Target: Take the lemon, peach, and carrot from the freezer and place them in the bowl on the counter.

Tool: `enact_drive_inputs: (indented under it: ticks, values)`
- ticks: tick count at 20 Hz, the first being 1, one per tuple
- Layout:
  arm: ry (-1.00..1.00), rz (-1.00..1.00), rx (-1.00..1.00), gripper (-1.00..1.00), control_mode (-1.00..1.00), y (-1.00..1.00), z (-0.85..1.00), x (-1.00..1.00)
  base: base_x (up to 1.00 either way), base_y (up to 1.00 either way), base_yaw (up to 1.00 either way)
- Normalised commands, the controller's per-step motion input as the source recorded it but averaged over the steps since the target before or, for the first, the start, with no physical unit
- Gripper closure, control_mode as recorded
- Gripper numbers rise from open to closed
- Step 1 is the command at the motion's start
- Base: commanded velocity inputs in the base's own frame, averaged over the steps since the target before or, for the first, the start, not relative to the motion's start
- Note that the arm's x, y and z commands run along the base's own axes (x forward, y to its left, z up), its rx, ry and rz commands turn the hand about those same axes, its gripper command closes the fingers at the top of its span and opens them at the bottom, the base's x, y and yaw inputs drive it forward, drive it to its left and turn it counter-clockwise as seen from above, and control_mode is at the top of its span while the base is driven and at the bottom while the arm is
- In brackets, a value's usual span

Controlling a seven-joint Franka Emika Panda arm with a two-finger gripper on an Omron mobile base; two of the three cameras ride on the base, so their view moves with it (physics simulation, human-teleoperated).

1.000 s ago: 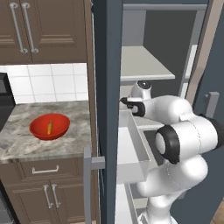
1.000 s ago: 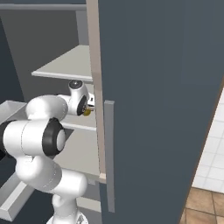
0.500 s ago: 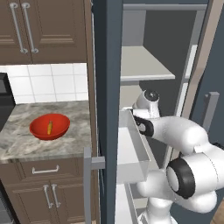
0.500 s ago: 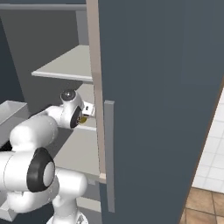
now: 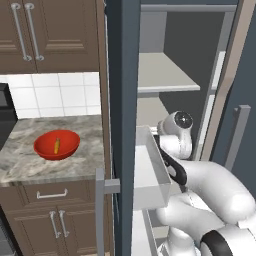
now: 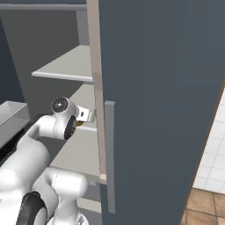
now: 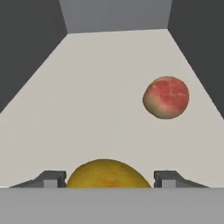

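Over the grey freezer shelf point(image 7: 100, 87), the yellow lemon point(image 7: 107, 173) is held between the two fingertips point(image 7: 54, 178) of my gripper point(image 7: 109, 179), which is closed on it. The pinkish-red peach point(image 7: 166, 97) rests farther back on the same shelf, to the right. My arm point(image 5: 175, 135) reaches into the dark blue-grey freezer point(image 5: 122, 75). On the marble counter point(image 5: 30, 165) to the left stands the red bowl point(image 5: 70, 145), and the orange carrot point(image 5: 57, 145) lies inside it.
A white pull-out drawer point(image 5: 150, 175) stands open beside my arm. The freezer door point(image 6: 158, 110) with its long handle point(image 6: 109, 154) is swung open on the right. Brown cabinets point(image 5: 50, 30) hang above the counter, and a black stovetop point(image 5: 5, 115) is at the far left.
My arm has drawn back, bringing the hand out toward the front of the freezer shelf. The bowl and carrot have not moved.
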Motion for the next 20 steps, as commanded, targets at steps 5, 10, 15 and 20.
enact_drive_inputs:
  ticks: [5, 10, 15, 20]
  values:
    - [0.01, -0.01, 0.0, 1.0, -1.0, -0.07, 0.6, -0.53, 0.0, 0.0, 0.0]
    - [0.03, -0.05, -0.01, 1.0, -1.0, -0.08, 0.44, -0.79, 0.0, 0.0, 0.0]
    - [0.1, -0.06, -0.03, 1.0, -1.0, -0.02, 0.47, -0.81, 0.0, 0.0, 0.0]
    - [0.09, -0.01, -0.02, 1.0, -1.0, -0.11, 0.54, -0.62, 0.0, 0.0, 0.0]
